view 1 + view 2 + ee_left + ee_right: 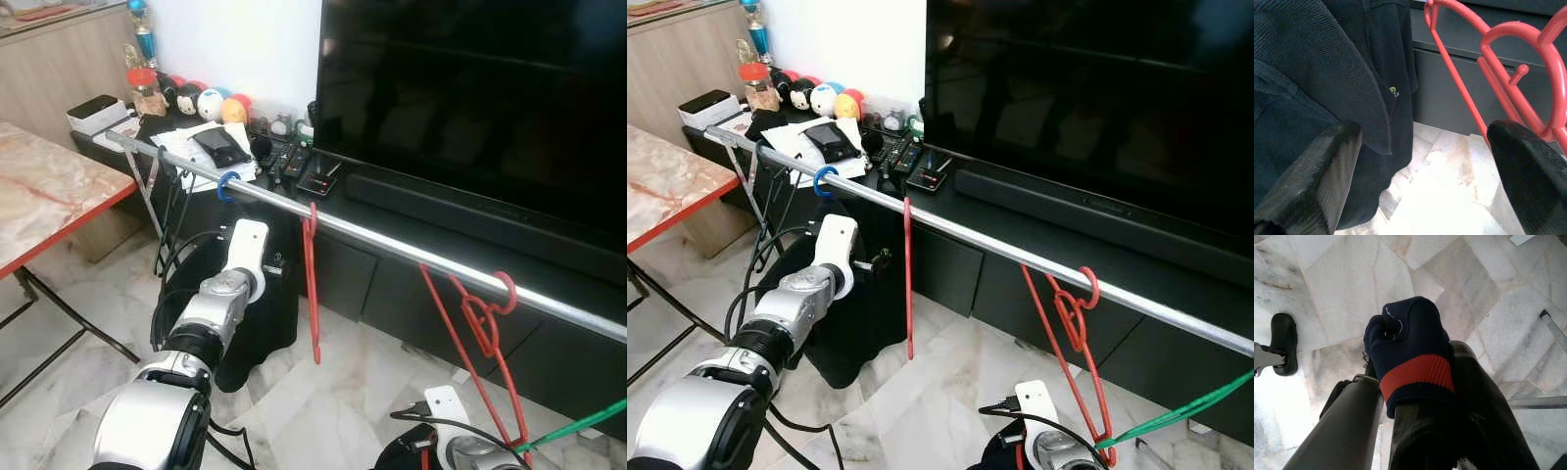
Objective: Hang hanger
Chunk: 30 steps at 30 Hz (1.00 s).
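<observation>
Rail: I see a silver clothes rail (392, 245) running slantwise in front of the black TV console (392, 284), below the television (470, 98).
Hangers: a red hanger (312, 284) hangs edge-on from the rail near its middle; a second red hanger (485, 323) is hooked on further to my right, with a green hanger (578, 426) at the picture's lower right edge. A blue hook (227, 186) sits on the rail to my left.
Left pincer: my left arm (220, 304) reaches up toward the rail beside a dark garment (260, 323). Its wrist view gives what the head views lack: the left pincer (1420, 166) is released, fingers (1322, 171) wide apart, dark shirt on one side, red hanger wire on the other, nothing between them.
Right pincer: low at the bottom edge in the head views. Its wrist view shows the right pincer (1415, 382) pointing at the marble floor (1332, 279), with a navy, red-banded sock (1410, 352) over one finger; I cannot tell whether it is released or clenched.
Worktop: phone (221, 145), remotes (289, 162) and round toys (211, 103) on the console.
</observation>
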### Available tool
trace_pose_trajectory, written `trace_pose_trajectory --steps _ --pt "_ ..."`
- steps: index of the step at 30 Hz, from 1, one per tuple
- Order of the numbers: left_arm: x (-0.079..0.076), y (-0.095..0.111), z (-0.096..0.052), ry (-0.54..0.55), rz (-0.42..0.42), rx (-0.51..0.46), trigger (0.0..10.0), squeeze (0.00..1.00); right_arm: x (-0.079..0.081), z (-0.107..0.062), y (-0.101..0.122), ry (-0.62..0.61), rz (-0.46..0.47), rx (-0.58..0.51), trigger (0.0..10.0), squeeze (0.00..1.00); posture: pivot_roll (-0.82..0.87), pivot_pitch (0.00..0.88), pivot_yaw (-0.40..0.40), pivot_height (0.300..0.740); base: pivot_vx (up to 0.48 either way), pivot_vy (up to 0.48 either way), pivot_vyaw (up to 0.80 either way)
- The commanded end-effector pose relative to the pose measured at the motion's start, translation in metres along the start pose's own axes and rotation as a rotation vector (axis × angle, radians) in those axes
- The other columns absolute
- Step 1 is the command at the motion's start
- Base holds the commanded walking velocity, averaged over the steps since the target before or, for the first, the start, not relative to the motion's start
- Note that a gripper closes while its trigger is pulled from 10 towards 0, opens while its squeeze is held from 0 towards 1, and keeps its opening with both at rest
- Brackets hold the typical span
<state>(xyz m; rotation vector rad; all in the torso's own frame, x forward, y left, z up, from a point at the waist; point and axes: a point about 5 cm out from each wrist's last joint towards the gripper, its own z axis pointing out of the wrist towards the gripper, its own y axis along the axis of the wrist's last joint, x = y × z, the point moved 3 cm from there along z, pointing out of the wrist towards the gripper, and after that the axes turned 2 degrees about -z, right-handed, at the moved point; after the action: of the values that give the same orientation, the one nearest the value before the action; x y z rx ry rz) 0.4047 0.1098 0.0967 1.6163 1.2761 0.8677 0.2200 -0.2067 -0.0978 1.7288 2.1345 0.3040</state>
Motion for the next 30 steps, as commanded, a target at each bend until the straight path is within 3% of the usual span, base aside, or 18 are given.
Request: trace_pose_trajectory --steps 1,5,7,11,15,17,23,30 --pt "0.002 0.003 0.0 0.006 0.038 -0.004 10.0 0.0 -0.003 -0.001 0.007 -0.008 -0.012 -0.021 10.0 0.0 0.03 0.0 -0.048 0.74 0.0 0.0 0.0" --pt "0.003 0.008 -0.001 -0.004 0.045 -0.025 10.0 0.0 -0.003 -0.001 0.007 -0.007 -0.014 -0.021 10.0 0.0 0.03 0.0 -0.048 0.74 0.0 0.0 0.0" --pt "-0.005 0.021 -0.004 -0.087 0.059 -0.097 10.0 0.0 -0.002 -0.001 0.007 -0.007 -0.013 -0.022 10.0 0.0 0.03 0.0 -0.044 0.74 0.0 0.0 0.0" --pt "-0.007 0.022 -0.006 -0.114 0.062 -0.106 10.0 0.0 -0.002 -0.001 0.007 -0.007 -0.012 -0.022 10.0 0.0 0.03 0.0 -0.044 0.74 0.0 0.0 0.0" --pt "-0.023 0.018 -0.012 -0.263 0.083 -0.09 10.0 0.0 -0.002 -0.001 0.007 -0.005 -0.016 -0.021 10.0 0.0 0.03 0.0 -0.045 0.74 0.0 0.0 0.0" --pt "-0.026 0.015 -0.012 -0.288 0.088 -0.07 10.0 0.0 -0.002 -0.001 0.006 -0.004 -0.018 -0.021 10.0 0.0 0.03 0.0 -0.045 0.74 0.0 0.0 0.0" --pt "-0.037 0.007 -0.006 -0.303 0.083 -0.013 10.0 0.0 -0.001 0.0 0.006 -0.002 -0.018 -0.02 10.0 0.0 0.03 0.0 -0.043 0.74 0.0 0.0 0.0" --pt "-0.037 0.008 -0.003 -0.278 0.073 0.002 10.0 0.0 -0.001 0.0 0.006 0.0 -0.019 -0.021 10.0 0.0 0.03 0.0 -0.043 0.74 0.0 0.0 0.0"
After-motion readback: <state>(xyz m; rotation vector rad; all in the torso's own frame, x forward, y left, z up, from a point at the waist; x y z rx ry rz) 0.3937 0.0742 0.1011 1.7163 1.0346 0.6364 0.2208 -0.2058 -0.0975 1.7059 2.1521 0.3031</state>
